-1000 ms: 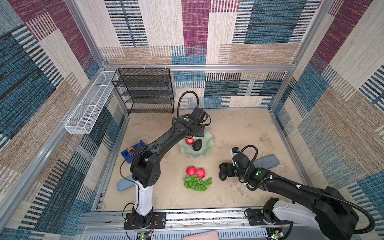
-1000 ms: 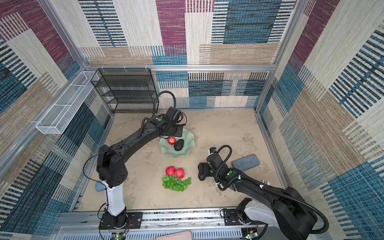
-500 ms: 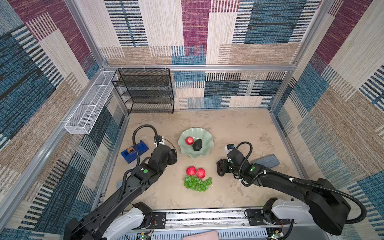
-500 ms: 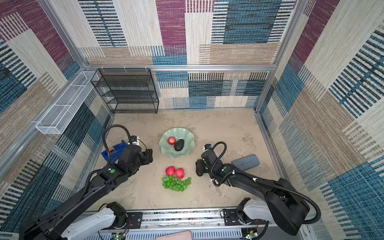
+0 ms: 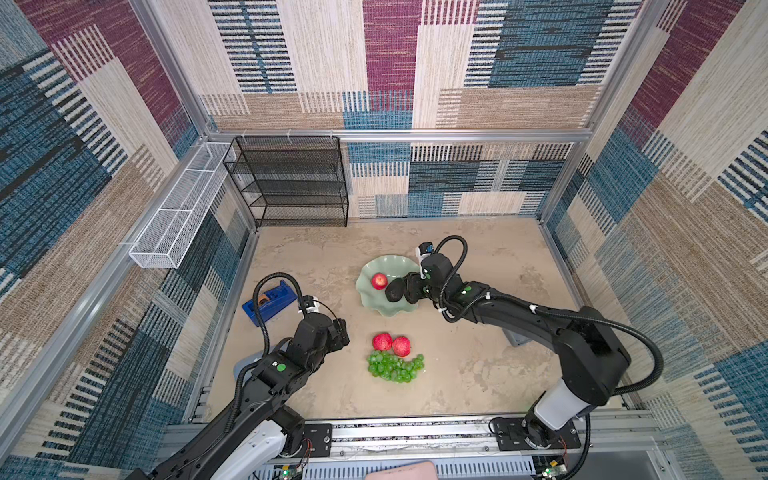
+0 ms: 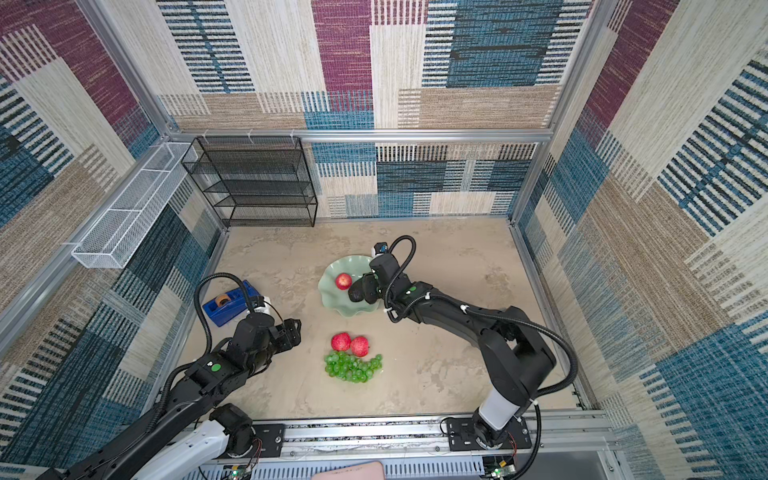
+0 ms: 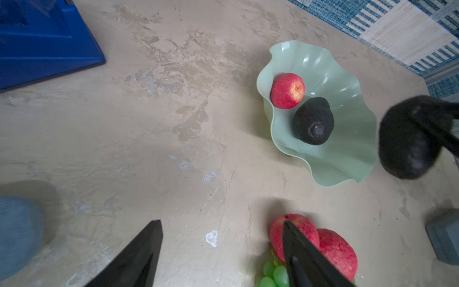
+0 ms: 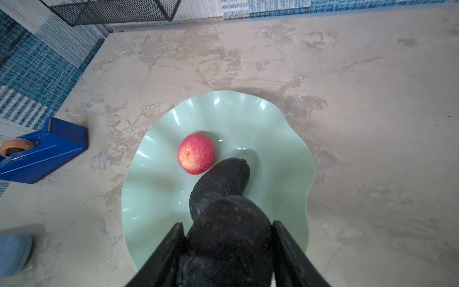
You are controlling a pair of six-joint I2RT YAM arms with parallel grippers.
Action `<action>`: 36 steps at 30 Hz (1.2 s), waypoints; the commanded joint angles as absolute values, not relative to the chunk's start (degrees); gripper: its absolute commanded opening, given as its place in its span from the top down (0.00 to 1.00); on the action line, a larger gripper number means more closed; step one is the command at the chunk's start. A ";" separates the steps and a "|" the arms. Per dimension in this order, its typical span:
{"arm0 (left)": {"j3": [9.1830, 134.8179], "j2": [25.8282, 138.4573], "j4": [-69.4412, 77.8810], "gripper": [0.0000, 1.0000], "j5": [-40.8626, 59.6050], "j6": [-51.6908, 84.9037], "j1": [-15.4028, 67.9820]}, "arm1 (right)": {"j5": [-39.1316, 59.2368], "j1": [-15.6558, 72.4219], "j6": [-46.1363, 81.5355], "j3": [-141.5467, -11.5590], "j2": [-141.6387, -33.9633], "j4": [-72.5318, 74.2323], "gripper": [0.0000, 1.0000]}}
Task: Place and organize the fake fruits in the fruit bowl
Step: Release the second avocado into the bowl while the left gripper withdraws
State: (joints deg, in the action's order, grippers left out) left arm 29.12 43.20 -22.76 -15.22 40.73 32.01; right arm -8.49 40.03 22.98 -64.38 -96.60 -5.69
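We see a robot lab test cell: a beige counter (image 5: 478, 257) boxed in by aluminium framing (image 5: 415, 135) and patchwork carpet walls (image 5: 390, 62), with a left robot arm (image 5: 266, 386) and a right robot arm (image 5: 519, 318) bolted to a front rail (image 5: 415, 432).

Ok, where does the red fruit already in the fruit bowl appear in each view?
In a top view: red fruit, left half of the fruit bowl, near picture centre.
In a top view: red fruit, same spot, slightly left of centre.
Left wrist: red fruit beside the lying avocado.
Right wrist: red fruit beyond the held avocado.
Shared landmark: the fruit bowl.
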 commanded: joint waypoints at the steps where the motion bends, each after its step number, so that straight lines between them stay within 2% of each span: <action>1: 29.16 43.76 -21.57 0.21 -10.43 41.22 31.99 | -7.92 39.35 22.52 -66.90 -100.45 -4.16 0.45; 5: 29.09 44.39 -20.67 0.21 -7.66 40.50 31.99 | -8.33 38.43 23.49 -68.19 -103.62 -3.80 0.42; 11: 29.18 46.53 -17.07 0.21 -2.70 38.35 31.99 | -7.38 37.53 24.46 -70.52 -106.06 -4.19 0.24; 15: 30.33 50.62 -15.54 0.21 1.17 37.71 32.01 | -7.30 37.00 24.22 -72.08 -104.56 -4.83 0.19; 20: 31.97 56.99 -12.63 0.23 6.73 38.01 32.49 | -7.51 36.91 23.11 -69.47 -96.62 -3.20 0.13; 26: 34.09 64.08 -9.82 0.23 8.43 38.18 34.97 | -6.74 36.91 21.62 -58.63 -83.76 -0.09 0.00; 36: 38.49 77.36 -8.78 0.24 6.06 37.29 37.52 | -8.37 36.91 24.17 -43.46 -69.73 -0.99 0.00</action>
